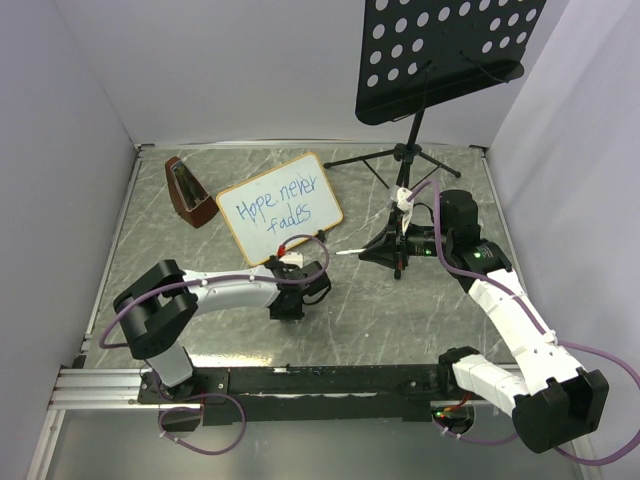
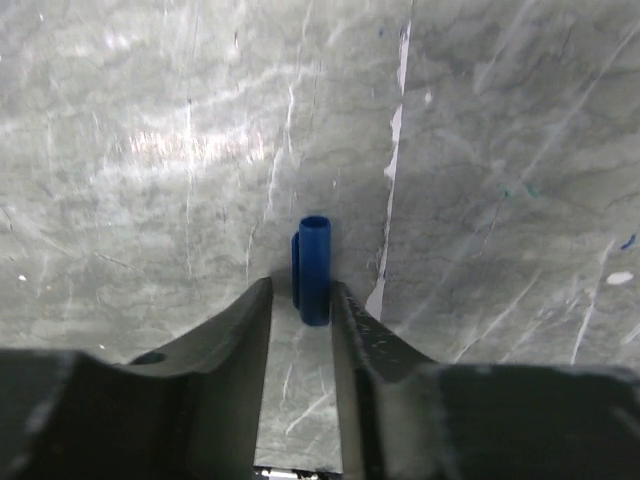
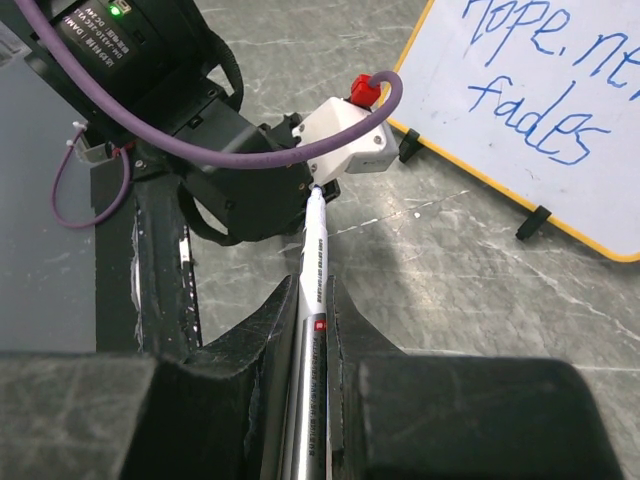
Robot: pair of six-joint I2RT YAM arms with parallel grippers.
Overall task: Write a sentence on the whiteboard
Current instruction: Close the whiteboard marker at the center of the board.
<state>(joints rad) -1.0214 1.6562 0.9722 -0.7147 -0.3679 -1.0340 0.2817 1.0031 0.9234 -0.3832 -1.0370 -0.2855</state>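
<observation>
Open passage is left over the bare tabletop (image 1: pixel 390 325) in the near middle; the back is blocked by 3 things: the whiteboard (image 1: pixel 280 207), a brown metronome (image 1: pixel 188 192) just to its left, and the music stand's tripod legs (image 1: pixel 405 158) to its right.

Marbled grey table (image 1: pixel 400 320): whiteboard (image 1: pixel 280 207), brown metronome (image 1: pixel 190 192), music-stand tripod (image 1: pixel 405 155).
</observation>
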